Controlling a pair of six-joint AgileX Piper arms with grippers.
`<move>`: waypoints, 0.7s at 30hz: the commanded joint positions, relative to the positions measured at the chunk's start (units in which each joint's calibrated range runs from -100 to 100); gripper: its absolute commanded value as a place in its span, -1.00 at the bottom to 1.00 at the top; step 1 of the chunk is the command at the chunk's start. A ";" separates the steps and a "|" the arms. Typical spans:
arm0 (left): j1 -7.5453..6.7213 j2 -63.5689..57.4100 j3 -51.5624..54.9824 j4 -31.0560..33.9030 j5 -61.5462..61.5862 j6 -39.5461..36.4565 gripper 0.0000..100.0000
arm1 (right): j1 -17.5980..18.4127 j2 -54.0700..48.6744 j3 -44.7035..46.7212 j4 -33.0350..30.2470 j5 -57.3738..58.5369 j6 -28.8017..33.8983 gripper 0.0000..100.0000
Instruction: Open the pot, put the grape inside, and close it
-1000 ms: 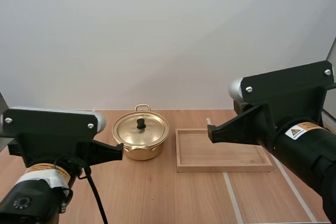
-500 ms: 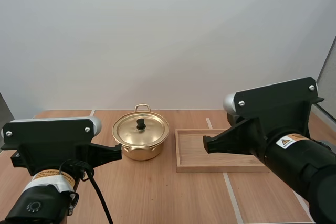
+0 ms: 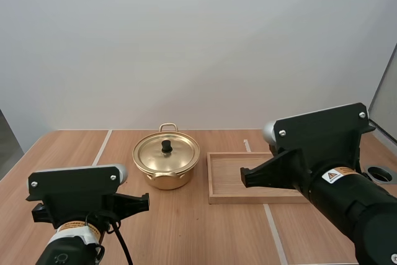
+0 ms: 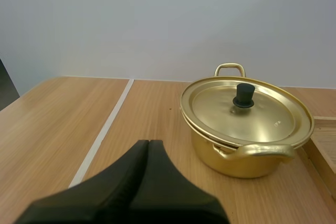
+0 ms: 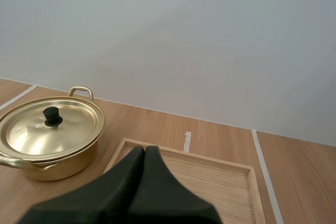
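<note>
Pot of gold-coloured metal stands on the wooden table, left of centre as I look down from above. Its lid sits flat on it, with the black knob upright in the middle. Just to the pot's right lies the wooden tray, close to it but apart, bare wood showing inside. The left arm sits low at the near edge of the table, well short of the pot. The right arm hangs higher, in front of the tray's right part. A pale tape line runs along the table to the left of the pot.

From the left wrist, the left hand has its two black fingers pressed together into one dark wedge, gripping nothing. The tip aims at the bare table near the pot and short of it. The pot is closed, one looped handle on the near side and one at the back, and the tray's edge is just beside it.

From the right wrist, the right hand is likewise pressed together and empty. Its tip is over the end of the tray nearest the pot. The pot stands off to the side, lid on, clear of the tray's rim.
</note>
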 commanded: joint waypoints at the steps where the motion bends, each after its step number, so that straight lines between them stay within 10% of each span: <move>1: 0.06 -0.35 0.12 0.44 -1.98 -0.67 -1.00 | -0.19 -0.37 0.10 0.15 -1.66 -1.22 -1.00; 21: 0.06 -0.35 0.12 0.44 -2.27 -2.72 -1.00 | -0.19 -0.37 11.10 0.15 -22.23 -1.32 -1.00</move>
